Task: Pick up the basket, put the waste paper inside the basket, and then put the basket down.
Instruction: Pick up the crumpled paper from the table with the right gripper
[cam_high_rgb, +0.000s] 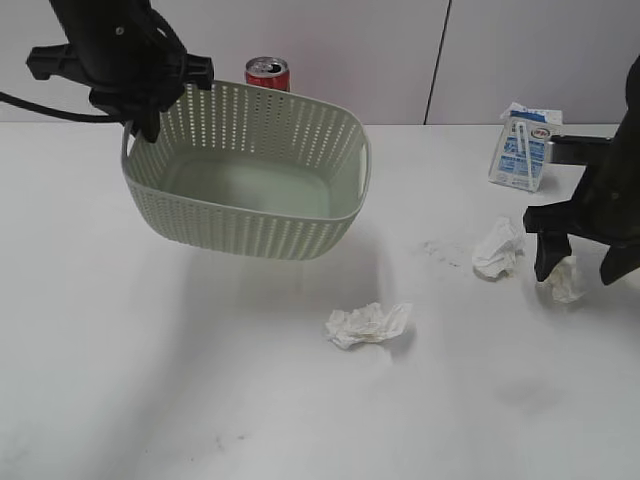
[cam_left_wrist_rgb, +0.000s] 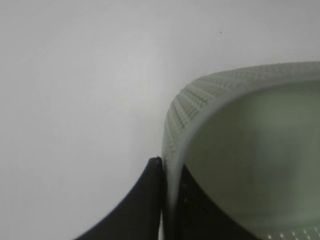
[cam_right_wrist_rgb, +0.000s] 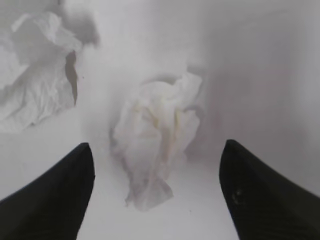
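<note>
My left end effector pinches the basket rim, lifted off the counter, fingertips in view. One waste paper wad lies mid-counter; my right end effector hangs spread around another.

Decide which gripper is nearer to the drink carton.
Right. The right gripper is just in front of the carton, open over a paper wad. The left gripper is across the table, holding the basket.
</note>
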